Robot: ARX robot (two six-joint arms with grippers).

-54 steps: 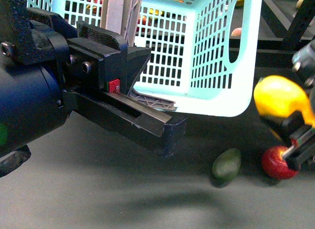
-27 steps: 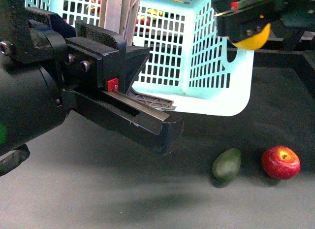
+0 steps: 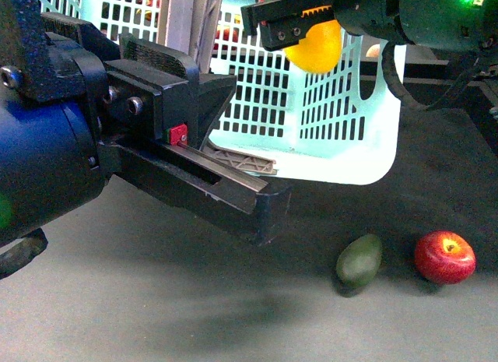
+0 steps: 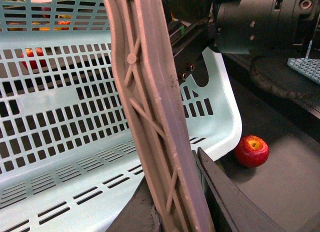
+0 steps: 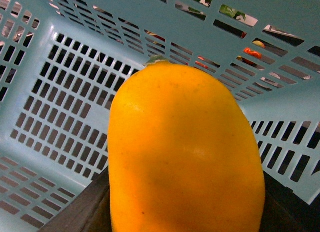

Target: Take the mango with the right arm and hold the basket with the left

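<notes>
The aqua basket (image 3: 327,121) hangs tilted above the dark table. My left gripper (image 3: 204,86) is shut on its grey-brown swing handle (image 4: 150,107), which fills the middle of the left wrist view. My right gripper (image 3: 299,23) is shut on the yellow mango (image 3: 315,47) and holds it high at the basket's open top. In the right wrist view the mango (image 5: 185,152) fills the frame between the dark jaws, with the basket's lattice wall (image 5: 55,102) behind it.
A dark green oval fruit (image 3: 359,261) and a red apple (image 3: 444,257) lie on the table below the basket's right corner. The apple also shows in the left wrist view (image 4: 252,150). A black frame (image 3: 443,66) stands behind at the right.
My right gripper has lifted the mango from low beside the apple up and leftward to the basket's top. The left gripper and the basket have stayed put.
</notes>
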